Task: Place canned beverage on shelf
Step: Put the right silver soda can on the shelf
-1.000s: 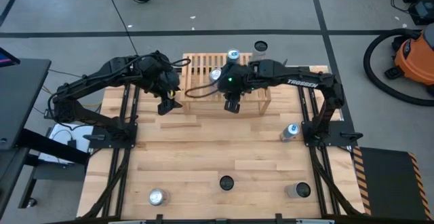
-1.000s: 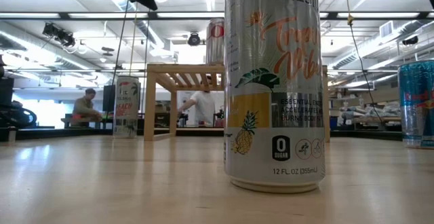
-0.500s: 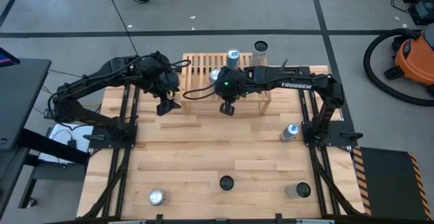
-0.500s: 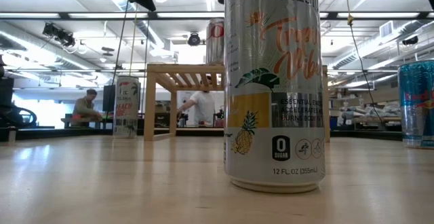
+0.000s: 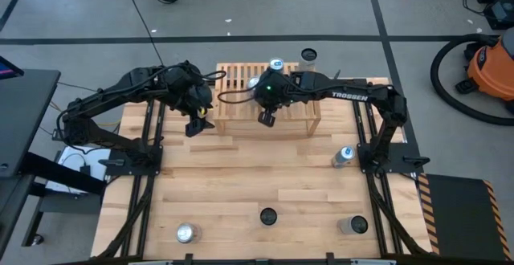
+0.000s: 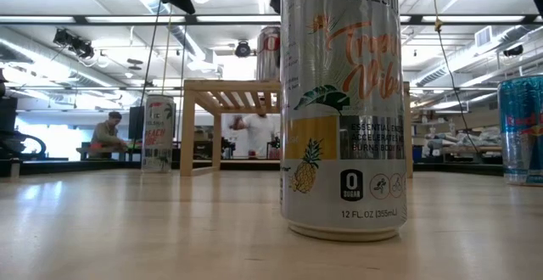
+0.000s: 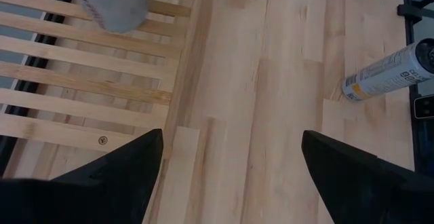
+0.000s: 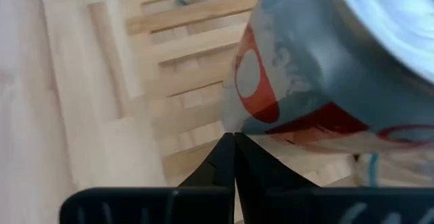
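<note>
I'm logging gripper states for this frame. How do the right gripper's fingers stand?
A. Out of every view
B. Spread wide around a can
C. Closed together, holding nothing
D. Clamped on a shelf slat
C: in the right wrist view the right gripper has its two fingers meeting at a point, with the silver-and-red can standing free beyond them on the slatted shelf.

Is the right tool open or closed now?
Closed. In the right wrist view, the right tool's two dark fingers meet with no gap, empty, beside the silver-and-red can on the light slatted wooden shelf.
</note>
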Action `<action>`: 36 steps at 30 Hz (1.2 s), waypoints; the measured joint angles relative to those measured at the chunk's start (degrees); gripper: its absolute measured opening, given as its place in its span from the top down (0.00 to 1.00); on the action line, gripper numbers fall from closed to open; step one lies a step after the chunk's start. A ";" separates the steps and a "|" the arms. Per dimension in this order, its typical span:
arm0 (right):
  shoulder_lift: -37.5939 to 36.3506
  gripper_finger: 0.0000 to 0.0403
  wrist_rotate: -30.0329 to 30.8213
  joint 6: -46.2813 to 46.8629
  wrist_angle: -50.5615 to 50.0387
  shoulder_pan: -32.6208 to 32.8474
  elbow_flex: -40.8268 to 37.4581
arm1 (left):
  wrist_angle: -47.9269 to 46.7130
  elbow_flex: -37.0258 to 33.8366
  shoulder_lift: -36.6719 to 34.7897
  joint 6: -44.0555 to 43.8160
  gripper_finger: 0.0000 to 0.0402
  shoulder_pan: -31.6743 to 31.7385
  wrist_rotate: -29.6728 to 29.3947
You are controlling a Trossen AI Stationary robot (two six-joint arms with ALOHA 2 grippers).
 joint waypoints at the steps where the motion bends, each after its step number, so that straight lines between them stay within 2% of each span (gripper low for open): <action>1: 0.00 0.98 0.00 -0.03 0.52 -0.30 0.00 | 0.00 0.00 0.00 0.00 0.12 0.00 0.00; 14: 2.14 0.98 -1.11 0.12 3.47 -2.87 -0.02 | -0.24 0.00 0.02 0.65 0.12 0.00 0.00; 29: 0.70 0.98 -1.31 4.09 0.67 1.88 0.28 | -0.26 -0.02 0.02 1.54 0.12 -0.02 -0.02; 36: -1.04 0.98 3.85 4.18 -0.94 4.89 0.46 | 2.78 0.00 1.48 4.57 0.12 2.12 0.00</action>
